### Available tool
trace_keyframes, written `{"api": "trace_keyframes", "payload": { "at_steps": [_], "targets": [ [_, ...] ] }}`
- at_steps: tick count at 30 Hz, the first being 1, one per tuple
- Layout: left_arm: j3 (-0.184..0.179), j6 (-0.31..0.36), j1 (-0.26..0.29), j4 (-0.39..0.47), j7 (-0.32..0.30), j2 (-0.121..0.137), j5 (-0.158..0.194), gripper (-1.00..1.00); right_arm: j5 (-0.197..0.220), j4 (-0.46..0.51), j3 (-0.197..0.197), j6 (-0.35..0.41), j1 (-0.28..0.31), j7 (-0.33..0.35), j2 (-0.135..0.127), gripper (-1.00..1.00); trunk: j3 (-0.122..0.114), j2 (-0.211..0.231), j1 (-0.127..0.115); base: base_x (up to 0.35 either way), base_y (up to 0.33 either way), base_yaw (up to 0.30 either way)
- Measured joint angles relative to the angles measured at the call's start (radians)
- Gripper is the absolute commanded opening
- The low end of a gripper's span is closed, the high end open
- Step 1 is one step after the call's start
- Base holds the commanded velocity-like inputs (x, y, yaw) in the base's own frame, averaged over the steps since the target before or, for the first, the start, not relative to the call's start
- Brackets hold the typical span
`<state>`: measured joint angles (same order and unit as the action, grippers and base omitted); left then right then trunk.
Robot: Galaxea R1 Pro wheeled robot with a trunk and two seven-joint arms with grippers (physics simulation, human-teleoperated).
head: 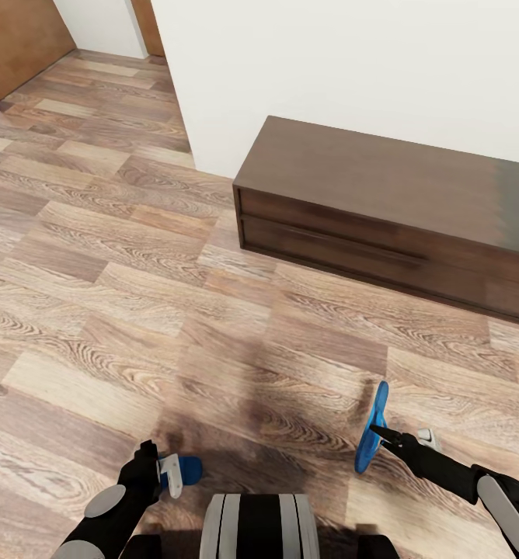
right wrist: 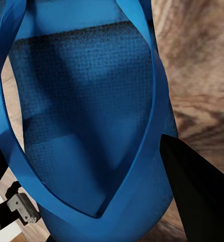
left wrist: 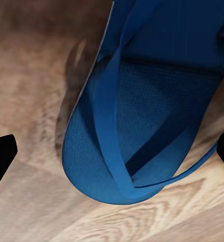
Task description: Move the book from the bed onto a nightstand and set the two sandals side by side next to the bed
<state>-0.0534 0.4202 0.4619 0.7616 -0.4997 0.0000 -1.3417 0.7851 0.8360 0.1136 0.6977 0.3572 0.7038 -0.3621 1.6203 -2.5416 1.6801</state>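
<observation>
Two bright blue sandals are each at a gripper, above the wood-plank floor (head: 96, 310). My left gripper (head: 168, 472) low beside my base is open around one sandal (head: 186, 468). In the left wrist view that sandal (left wrist: 142, 116) lies strap-side up between the fingertips (left wrist: 1, 156), casting a shadow on the planks. My right gripper (head: 377, 429) is shut on the other sandal (head: 373, 425), which hangs on edge. In the right wrist view this sandal (right wrist: 81, 111) sits between the dark fingers (right wrist: 197, 196). The book, the bed and the nightstand are out of view.
A long low dark brown cabinet (head: 384, 210) stands against the white wall (head: 329, 62) ahead to the right. Open plank floor stretches left toward a brown door (head: 19, 35) at the far left corner. My base (head: 259, 528) shows at the lower edge.
</observation>
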Motion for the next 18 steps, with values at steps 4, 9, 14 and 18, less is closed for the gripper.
{"api": "trace_keyframes", "payload": {
  "at_steps": [4, 9, 14, 18],
  "targets": [
    [0.000, 0.000, 0.000, 0.000, 0.000, 0.000, 0.000, 1.00, 0.000, 0.000, 0.000, 0.000, 0.000, 0.000, 0.000, -1.00, 0.000, 0.000, 0.000, 0.000, 0.000, 0.000],
    [0.000, 0.000, 0.000, 0.000, 0.000, 0.000, 0.000, 1.00, 0.000, 0.000, 0.000, 0.000, 0.000, 0.000, 0.000, -1.00, 0.000, 0.000, 0.000, 0.000, 0.000, 0.000],
    [0.000, 0.000, 0.000, 0.000, 0.000, 0.000, 0.000, 1.00, 0.000, 0.000, 0.000, 0.000, 0.000, 0.000, 0.000, -1.00, 0.000, 0.000, 0.000, 0.000, 0.000, 0.000],
    [0.000, 0.000, 0.000, 0.000, 0.000, 0.000, 0.000, 1.00, 0.000, 0.000, 0.000, 0.000, 0.000, 0.000, 0.000, -1.00, 0.000, 0.000, 0.000, 0.000, 0.000, 0.000]
  ]
}}
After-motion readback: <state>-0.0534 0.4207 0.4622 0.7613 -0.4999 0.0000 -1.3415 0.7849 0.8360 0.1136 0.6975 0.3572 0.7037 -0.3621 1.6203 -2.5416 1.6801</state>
